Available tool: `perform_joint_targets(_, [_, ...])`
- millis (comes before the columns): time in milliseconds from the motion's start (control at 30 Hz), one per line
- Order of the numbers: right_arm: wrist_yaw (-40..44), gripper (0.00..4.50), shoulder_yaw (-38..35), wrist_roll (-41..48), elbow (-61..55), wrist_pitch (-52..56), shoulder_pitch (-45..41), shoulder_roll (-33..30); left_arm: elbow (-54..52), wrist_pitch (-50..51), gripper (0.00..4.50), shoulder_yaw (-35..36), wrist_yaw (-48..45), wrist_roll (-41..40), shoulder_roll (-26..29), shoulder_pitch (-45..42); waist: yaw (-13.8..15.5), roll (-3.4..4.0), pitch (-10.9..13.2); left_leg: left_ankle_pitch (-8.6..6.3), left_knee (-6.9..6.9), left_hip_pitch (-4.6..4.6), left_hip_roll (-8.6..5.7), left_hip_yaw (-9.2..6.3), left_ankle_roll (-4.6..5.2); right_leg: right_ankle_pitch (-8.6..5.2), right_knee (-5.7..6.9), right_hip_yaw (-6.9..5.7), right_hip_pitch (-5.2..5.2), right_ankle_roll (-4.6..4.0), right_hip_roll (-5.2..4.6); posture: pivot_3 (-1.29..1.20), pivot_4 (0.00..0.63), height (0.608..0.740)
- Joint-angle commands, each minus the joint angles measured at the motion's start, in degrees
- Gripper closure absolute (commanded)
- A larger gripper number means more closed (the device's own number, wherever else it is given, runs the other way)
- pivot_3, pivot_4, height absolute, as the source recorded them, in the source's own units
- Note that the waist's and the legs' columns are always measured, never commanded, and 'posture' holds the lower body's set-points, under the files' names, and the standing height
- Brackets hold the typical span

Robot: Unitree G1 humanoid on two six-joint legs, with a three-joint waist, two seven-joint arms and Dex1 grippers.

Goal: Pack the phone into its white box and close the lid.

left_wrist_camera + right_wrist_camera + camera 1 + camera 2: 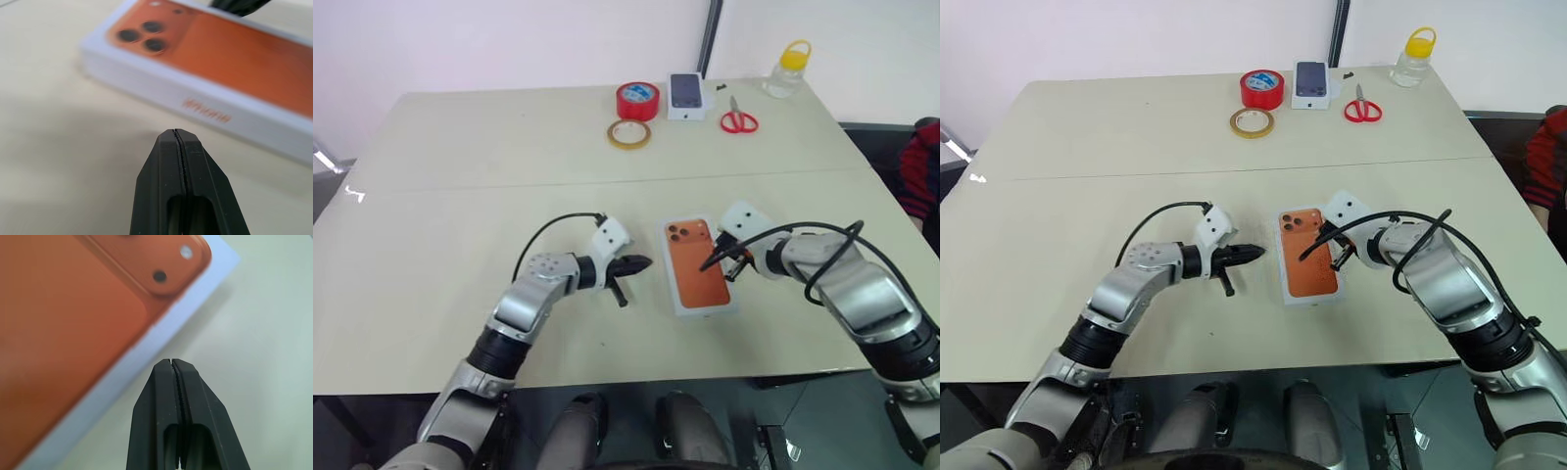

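I see the lid [700, 266] sitting on the white box [195, 105] mid-table. My left gripper [638, 264] is pinched closed, empty, just beside it; my right gripper [710, 262], also closed, hovers over its edge.

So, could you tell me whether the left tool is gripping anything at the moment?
No, the left tool is shut on nothing, hovering beside the closed white box.

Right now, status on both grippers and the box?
Left gripper shut, empty, beside box. Right gripper shut, empty, over lid. Lid on the white box. Nothing blocking.
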Motion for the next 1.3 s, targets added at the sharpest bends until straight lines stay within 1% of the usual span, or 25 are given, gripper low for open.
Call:
perform_joint_targets(33, [3.2, 4.47, -6.1, 1.1, -4.0, -4.7, 2.5, -4.1, 0.4, -0.9, 4.50, 6.5, 0.4, -4.0, -0.2, -1.6, 0.1, 0.00, 0.0, 0.00, 0.01, -0.01, -0.02, 0.00, 0.00, 0.00, -0.02, 0.00, 0.00, 0.00, -0.01, 0.00, 0.150, 0.740])
perform_joint_targets(167, [7.5, 4.47, -11.7, 4.8, -7.5, -9.0, 6.9, -5.4, 1.4, -0.6, 4.50, 8.4, 1.1, -5.4, -2.2, -4.2, 0.1, -0.01, 0.0, -0.01, 0.01, -0.01, -0.02, 0.00, 0.02, 0.00, -0.02, -0.01, 0.02, 0.00, -0.01, 0.00, 0.150, 0.740])
perform_joint_targets(267, [11.9, 4.47, -16.0, 10.1, -12.9, -8.2, 11.3, -6.0, 2.7, -1.2, 4.50, 6.4, 0.8, -4.5, -4.3, -7.2, 0.2, -0.03, 0.0, -0.01, 0.04, -0.01, -0.02, 0.00, 0.02, 0.00, -0.02, -0.02, 0.05, 0.01, -0.01, 0.00, 0.150, 0.740])
perform_joint_targets(300, [12.8, 4.47, -16.4, 11.5, -14.8, -7.6, 12.7, -6.0, 3.6, -1.7, 4.50, 5.2, 0.5, -3.8, -5.2, -8.4, 0.2, -0.03, 0.0, -0.01, 0.04, -0.01, -0.02, 0.00, 0.02, 0.01, -0.03, -0.02, 0.06, 0.02, -0.01, 0.00, 0.150, 0.740])
perform_joint_targets(400, [12.4, 4.47, -15.2, 12.5, -17.9, -6.9, 15.7, -5.4, 7.5, -3.0, 4.50, 0.9, -0.1, -0.2, -6.3, -11.2, 0.0, -0.04, 0.0, -0.02, 0.05, 0.01, -0.02, 0.00, 0.03, 0.01, -0.02, -0.02, 0.08, 0.03, 0.00, 0.00, 0.150, 0.740])
perform_joint_targets(600, [7.8, 4.47, -10.9, 9.2, -17.6, -5.9, 18.5, -5.5, 15.4, -6.6, 4.50, -7.7, -2.5, 7.1, -6.4, -13.9, -0.1, -0.05, 0.0, -0.02, 0.03, 0.07, -0.01, 0.02, 0.04, 0.01, 0.04, 0.00, 0.08, 0.03, 0.01, 0.00, 0.150, 0.740])
perform_joint_targets(700, [6.9, 4.47, -10.6, 8.9, -17.7, -5.7, 19.3, -6.0, 16.8, -6.8, 4.50, -9.8, -3.7, 8.9, -6.4, -14.1, 0.1, -0.17, -0.1, -0.02, 0.07, 0.08, -0.01, 0.02, 0.03, 0.01, 0.01, 0.00, 0.14, 0.03, 0.00, 0.00, 0.150, 0.740])
perform_joint_targets(800, [6.5, 4.47, -10.9, 8.8, -17.6, -5.3, 19.8, -6.3, 17.2, -7.9, 4.50, -10.3, -4.2, 10.2, -6.4, -13.6, 0.2, -0.23, -0.2, -0.02, 0.06, 0.10, -0.02, -0.01, 0.04, 0.01, -0.04, -0.02, 0.20, 0.03, 0.00, 0.00, 0.150, 0.740])
perform_joint_targets(900, [5.6, 4.47, -11.9, 8.0, -17.2, -6.9, 19.9, -6.2, 17.6, -11.4, 4.50, -5.5, -1.2, 8.4, -7.8, -13.8, 0.2, -0.23, -0.2, -0.02, 0.06, 0.12, -0.01, -0.02, 0.04, 0.01, -0.06, -0.02, 0.23, 0.03, 0.00, 0.00, 0.150, 0.740])
perform_joint_targets(967, [3.3, 4.47, -14.8, 7.3, -15.3, -9.7, 18.8, -3.9, 17.5, -12.0, 4.50, -0.3, 2.3, 6.0, -9.0, -14.6, 0.2, -0.29, -0.1, -0.02, 0.06, 0.12, -0.02, -0.02, 0.04, 0.01, -0.08, -0.02, 0.24, 0.04, -0.01, 0.00, 0.150, 0.740])
perform_joint_targets(1033, [-0.4, 4.47, -16.9, 5.4, -12.2, -13.2, 16.9, -1.3, 16.1, -11.1, 4.50, 4.5, 4.5, 3.7, -8.3, -14.7, -0.2, -0.34, -0.1, -0.02, 0.06, 0.08, -0.02, -0.02, 0.03, 0.02, -0.05, -0.01, 0.15, 0.04, 0.00, 0.00, 0.150, 0.740])
perform_joint_targets(1067, [-1.8, 4.47, -17.7, 4.5, -10.6, -14.8, 16.1, -0.3, 15.2, -11.0, 4.50, 6.0, 5.0, 3.3, -7.5, -14.3, -0.4, -0.33, -0.1, 0.00, 0.06, 0.07, -0.01, -0.01, 0.01, 0.02, 0.03, 0.01, 0.08, 0.04, 0.00, 0.00, 0.150, 0.740])
perform_joint_targets(1133, [-4.1, 4.47, -19.9, 5.1, -6.6, -15.3, 12.8, 2.8, 11.7, -10.6, 4.50, 10.6, 5.6, 2.0, -3.5, -11.7, -0.8, -0.33, -0.1, 0.01, 0.02, 0.08, 0.00, 0.07, -0.02, 0.02, 0.17, 0.10, -0.03, 0.04, 0.02, 0.00, 0.150, 0.740])
perform_joint_targets(1300, [-0.6, 4.47, -24.8, 9.8, 1.3, -18.5, 9.4, 6.1, 2.7, -6.5, 4.50, 18.1, 7.0, -0.4, 4.8, -2.9, -0.3, -0.29, -0.1, 0.04, -0.02, 0.10, 0.03, 0.09, -0.07, 0.02, 0.20, 0.15, -0.06, 0.04, 0.06, 0.00, 0.150, 0.740])
